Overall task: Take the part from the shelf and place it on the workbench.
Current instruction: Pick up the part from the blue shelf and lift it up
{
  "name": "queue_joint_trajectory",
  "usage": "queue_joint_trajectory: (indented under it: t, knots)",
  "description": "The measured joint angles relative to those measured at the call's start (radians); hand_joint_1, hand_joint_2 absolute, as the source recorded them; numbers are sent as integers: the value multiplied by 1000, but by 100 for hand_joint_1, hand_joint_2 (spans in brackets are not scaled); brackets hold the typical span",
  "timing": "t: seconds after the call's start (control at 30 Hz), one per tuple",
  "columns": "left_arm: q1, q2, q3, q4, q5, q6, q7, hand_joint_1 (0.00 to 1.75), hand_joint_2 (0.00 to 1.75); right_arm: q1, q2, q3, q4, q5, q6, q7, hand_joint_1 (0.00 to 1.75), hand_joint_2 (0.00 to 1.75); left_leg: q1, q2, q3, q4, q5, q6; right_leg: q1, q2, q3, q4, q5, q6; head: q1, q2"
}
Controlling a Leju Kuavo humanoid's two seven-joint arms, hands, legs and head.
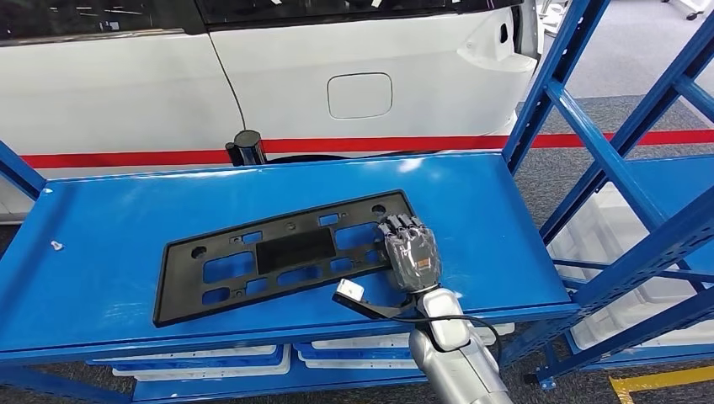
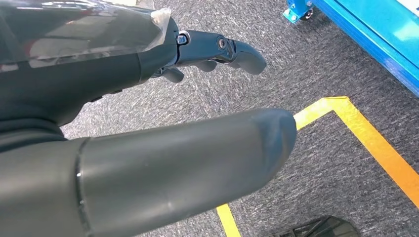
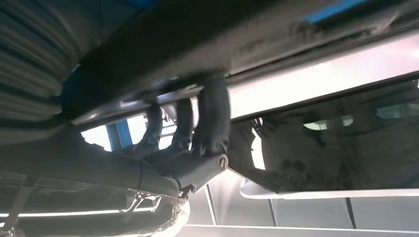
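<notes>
The part (image 1: 278, 252) is a flat black plastic plate with several cut-outs, lying slantwise on the blue shelf (image 1: 109, 227). My right hand (image 1: 412, 257) lies over the plate's right end, fingers curled at its right edge. In the right wrist view the dark fingers (image 3: 210, 123) curl around the edge of the plate (image 3: 197, 44) and grip it. My left hand (image 2: 163, 158) hangs over grey carpet with thumb and fingers apart, holding nothing.
A white car (image 1: 337, 67) stands close behind the shelf, with a black post (image 1: 249, 147) in between. Blue slanted uprights (image 1: 589, 151) rise at the right. White bins (image 1: 210, 358) sit on the tier below. Yellow tape (image 2: 365, 143) marks the floor.
</notes>
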Motion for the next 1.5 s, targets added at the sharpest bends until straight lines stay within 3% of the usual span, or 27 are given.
queue_joint_trajectory:
  t: [0.07, 0.2, 1.17, 1.27, 1.5]
  knots:
    - [0, 0, 0, 0, -2, 1, 2, 0, 0, 0, 1, -1, 1, 2, 0, 0, 167, 175, 0, 0, 1, 0, 0, 0, 0, 0, 1, 0, 0, 0, 0, 0]
    - [0, -1, 0, 0, -5, 6, 6, 0, 175, -6, 4, -3, 3, 11, 0, 0, 165, 175, 0, 0, 1, 0, 0, 0, 0, 0, 1, 0, 0, 0, 0, 0]
    - [-4, 2, 4, 0, -45, -4, 7, 0, 175, 6, 3, -30, -30, 13, -1, 2, 175, 175, 0, 0, 1, 0, -1, 0, 0, 0, 1, 0, -1, 1, 0, 0]
    - [-6, 3, 8, 0, -44, -3, 6, 0, 175, 17, 4, -45, -51, -65, -1, -53, 175, 175, 0, -1, 0, 0, -1, 0, 0, 0, 1, 0, -2, 2, 0, 0]
    - [-12, 5, 23, 11, -38, 9, -19, 0, 175, 60, 13, -100, -141, -414, -1, -230, 175, 175, 0, -1, -4, 0, -1, 0, 0, 0, -4, 0, -2, 2, 0, 0]
